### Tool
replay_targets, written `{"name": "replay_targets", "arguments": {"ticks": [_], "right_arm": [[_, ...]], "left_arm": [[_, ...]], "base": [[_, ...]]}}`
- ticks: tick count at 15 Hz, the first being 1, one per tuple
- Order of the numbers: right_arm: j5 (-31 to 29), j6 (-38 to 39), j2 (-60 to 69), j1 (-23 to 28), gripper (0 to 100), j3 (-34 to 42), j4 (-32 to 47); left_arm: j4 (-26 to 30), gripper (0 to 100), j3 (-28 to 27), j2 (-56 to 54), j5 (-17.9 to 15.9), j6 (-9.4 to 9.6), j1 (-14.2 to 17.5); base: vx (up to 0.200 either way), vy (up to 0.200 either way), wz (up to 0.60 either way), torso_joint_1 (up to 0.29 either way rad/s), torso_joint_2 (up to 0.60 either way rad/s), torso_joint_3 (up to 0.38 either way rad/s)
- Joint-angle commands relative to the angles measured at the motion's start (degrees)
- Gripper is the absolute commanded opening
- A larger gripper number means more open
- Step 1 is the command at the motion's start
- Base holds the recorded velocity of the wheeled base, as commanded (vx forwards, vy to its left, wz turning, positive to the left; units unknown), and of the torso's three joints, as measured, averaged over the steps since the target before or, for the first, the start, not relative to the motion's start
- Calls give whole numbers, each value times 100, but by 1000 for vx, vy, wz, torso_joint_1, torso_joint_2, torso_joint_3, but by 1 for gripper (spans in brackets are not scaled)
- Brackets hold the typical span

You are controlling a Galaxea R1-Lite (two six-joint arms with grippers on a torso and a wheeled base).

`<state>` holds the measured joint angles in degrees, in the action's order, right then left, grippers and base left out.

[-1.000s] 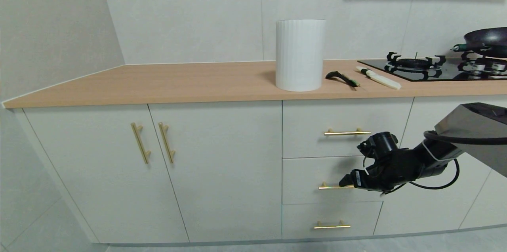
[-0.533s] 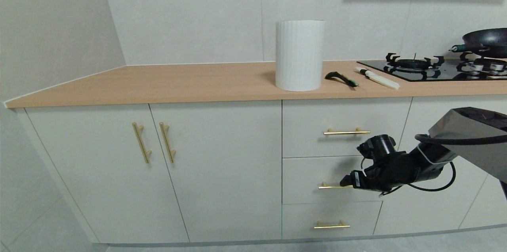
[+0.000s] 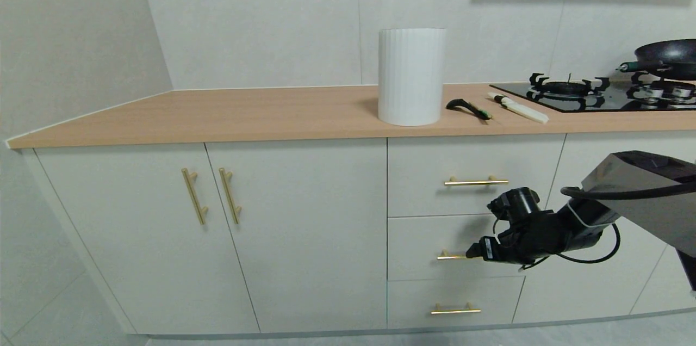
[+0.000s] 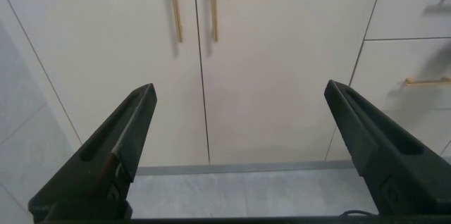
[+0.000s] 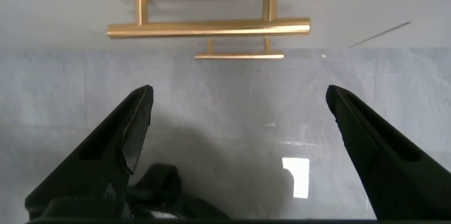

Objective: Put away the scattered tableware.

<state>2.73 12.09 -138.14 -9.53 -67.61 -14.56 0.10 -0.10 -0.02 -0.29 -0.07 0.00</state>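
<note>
On the wooden countertop [image 3: 244,115] lie a black peeler with a green handle [image 3: 468,107] and a white knife [image 3: 519,107], both right of a tall white ribbed container [image 3: 411,76]. My right gripper [image 3: 472,252] is low in front of the drawers, at the right end of the middle drawer's gold handle [image 3: 450,255]. In the right wrist view the gripper [image 5: 239,153] is open, with that handle [image 5: 208,28] ahead of the fingers and nothing between them. My left gripper [image 4: 243,153] is open and empty, facing the cabinet doors [image 4: 204,76] near the floor.
Three stacked drawers have gold handles, top [image 3: 476,181] and bottom [image 3: 455,310]. Two cabinet doors with upright gold handles [image 3: 193,196] stand to the left. A gas hob [image 3: 571,87] with a black pan [image 3: 666,52] sits at the counter's right end.
My right gripper has crept slightly left and down along the middle drawer handle, and its forearm has sunk a little. The tableware on the counter has not moved.
</note>
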Motion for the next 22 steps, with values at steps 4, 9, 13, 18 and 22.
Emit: {"name": "replay_targets", "arguments": {"ticks": [4,9,13,18,22], "right_arm": [[-88,12,24,-5,100,72,-3],[-124,-40,86,-5,100,450,-645],[-141,-76,42,-13,100,661,-1049],[-159,-76,24,-13,100,609,-1076],[-238,-84,-231,4,100,81,-1111]], "left_arm": [[-1,100,1,2,3,-1,0],[-1,100,1,2,-6,-1,0],[-1,100,1,2,-6,-1,0],[-1,100,1,2,-6,-1,0],[-1,100,1,2,-6,-1,0]], "base": [[0,0,0,0,0,0],[0,0,0,0,0,0],[0,0,0,-59,8,-62],[0,0,0,-551,15,-347],[0,0,0,-6,6,-120]]}}
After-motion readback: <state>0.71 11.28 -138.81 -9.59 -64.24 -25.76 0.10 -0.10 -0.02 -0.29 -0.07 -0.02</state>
